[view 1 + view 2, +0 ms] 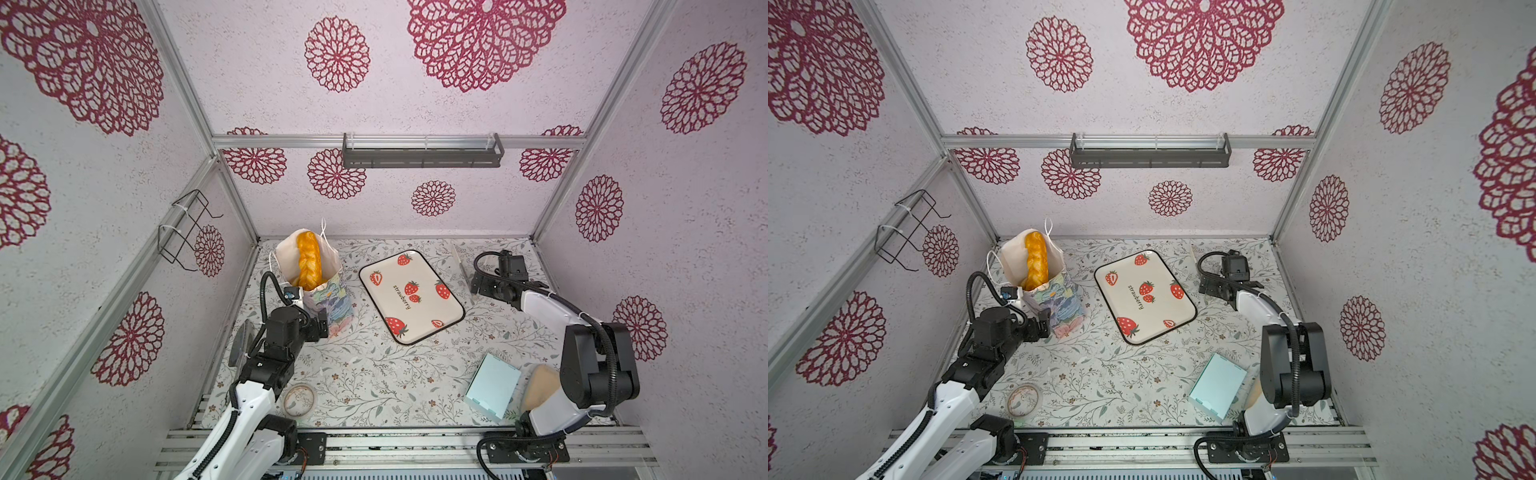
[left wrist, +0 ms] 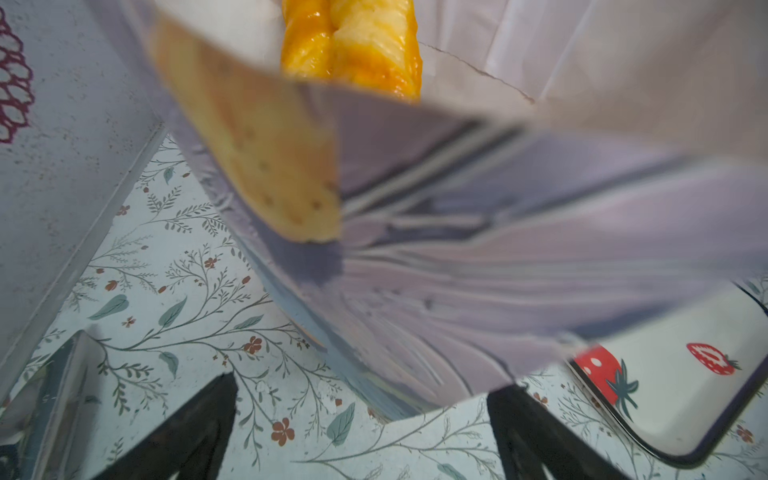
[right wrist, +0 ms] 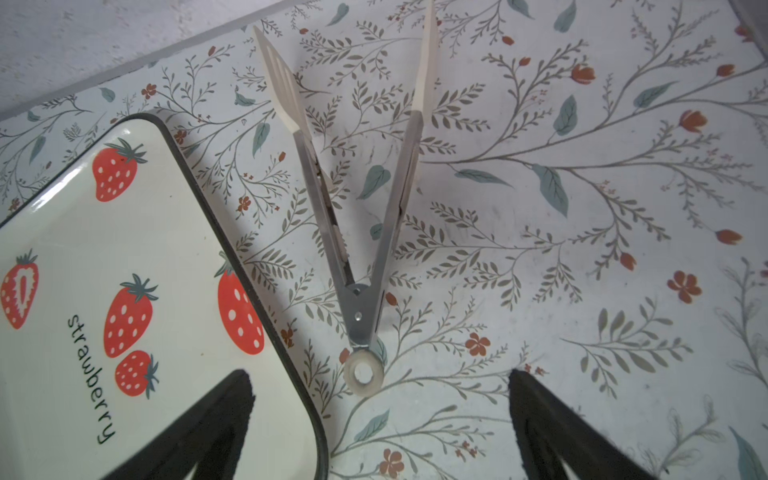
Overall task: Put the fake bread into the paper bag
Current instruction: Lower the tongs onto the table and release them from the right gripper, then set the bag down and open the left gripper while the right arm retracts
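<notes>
Glossy braided loaf (image 1: 308, 261) in paper bag (image 1: 329, 306) (white inside), left gripper (image 2: 363, 384), right gripper (image 3: 380, 374) spread wide, empty

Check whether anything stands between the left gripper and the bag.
Nothing visible does: the open left gripper faces the bag directly, and the loaf already stands inside it.

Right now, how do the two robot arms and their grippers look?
The left arm and right arm have white shells, black joints and black ribbed cables looping outside. The left gripper and right gripper have black, wedge-shaped fingers.
</notes>
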Controlling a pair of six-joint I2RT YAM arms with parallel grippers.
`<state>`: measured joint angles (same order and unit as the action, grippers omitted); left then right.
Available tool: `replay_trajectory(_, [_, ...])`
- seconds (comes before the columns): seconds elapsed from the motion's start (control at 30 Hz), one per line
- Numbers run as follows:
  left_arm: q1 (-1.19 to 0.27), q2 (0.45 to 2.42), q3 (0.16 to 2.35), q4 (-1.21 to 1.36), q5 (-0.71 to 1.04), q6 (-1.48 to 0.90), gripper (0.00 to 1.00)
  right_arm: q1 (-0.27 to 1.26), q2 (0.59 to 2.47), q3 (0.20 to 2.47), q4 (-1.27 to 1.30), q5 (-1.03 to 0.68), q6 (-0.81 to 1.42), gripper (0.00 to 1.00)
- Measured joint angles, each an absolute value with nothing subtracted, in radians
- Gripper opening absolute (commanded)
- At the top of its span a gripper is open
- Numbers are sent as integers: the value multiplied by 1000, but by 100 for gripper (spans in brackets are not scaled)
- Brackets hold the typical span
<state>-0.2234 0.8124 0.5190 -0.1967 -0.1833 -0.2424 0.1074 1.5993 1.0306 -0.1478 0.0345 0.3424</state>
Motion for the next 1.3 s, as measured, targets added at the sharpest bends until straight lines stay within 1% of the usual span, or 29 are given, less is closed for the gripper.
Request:
replay_trajectory(0.13, [-224, 815, 490, -135, -229, -204, 97, 110, 1530, 924, -73, 62, 346, 99])
replay_trajectory(0.4, [-213, 836, 413, 15, -277, -149, 97, 122, 1357, 713, 156, 107, 347, 99])
replay_trajectory(0.63, [-106, 830, 340, 152, -275, -141, 97, 131, 1285, 618, 289, 160, 274, 99])
replay_trajectory(0.77, [-53, 896, 301, 262, -270, -125, 97, 132, 1279, 580, 348, 192, 220, 99])
replay_trajectory(0.9, [20, 980, 285, 365, -218, -116, 97, 132, 1269, 533, 395, 214, 172, 99])
replay_trajectory(1.07, [129, 1110, 286, 500, -110, -124, 98, 130, 1265, 504, 442, 253, 123, 99])
replay_trajectory(1.3, [183, 1240, 311, 586, 18, -119, 97, 97, 1254, 466, 521, 303, 86, 99])
